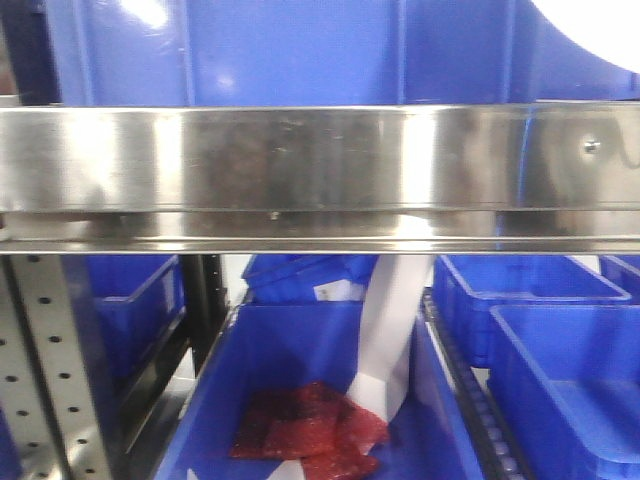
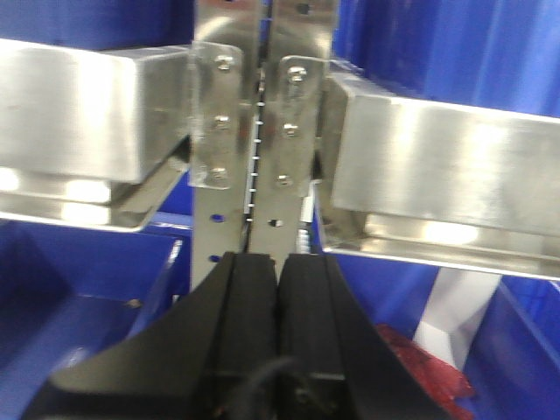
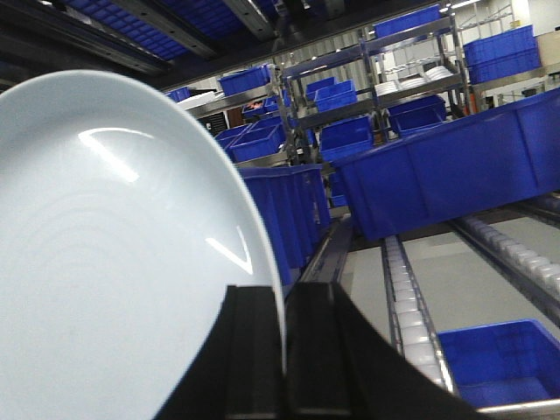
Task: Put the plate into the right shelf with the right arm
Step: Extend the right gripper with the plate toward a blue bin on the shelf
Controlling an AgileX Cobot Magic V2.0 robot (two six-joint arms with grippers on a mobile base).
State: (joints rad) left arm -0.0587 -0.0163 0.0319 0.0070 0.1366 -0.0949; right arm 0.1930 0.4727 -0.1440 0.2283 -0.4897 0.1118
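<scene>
Facing the right shelf [image 1: 45, 370] head-on, tracing its shiny rail [image 1: 200, 160] from 9 to 3 o'clock. Catching a sliver of white plate [image 1: 590, 25] at 1 o'clock. Showing red packets [image 1: 310, 430] lying in a blue bin [image 1: 270, 345] at 6 o'clock, just beside a white paper strip [image 1: 385, 320].

A white plate [image 3: 114, 262] is held on edge, rim pinched in the claw [image 3: 284, 367]; the steel shelf [image 3: 407, 302] is seen ahead.

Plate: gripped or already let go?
Gripped: the plate has its rim pinched in the right tool.
</scene>
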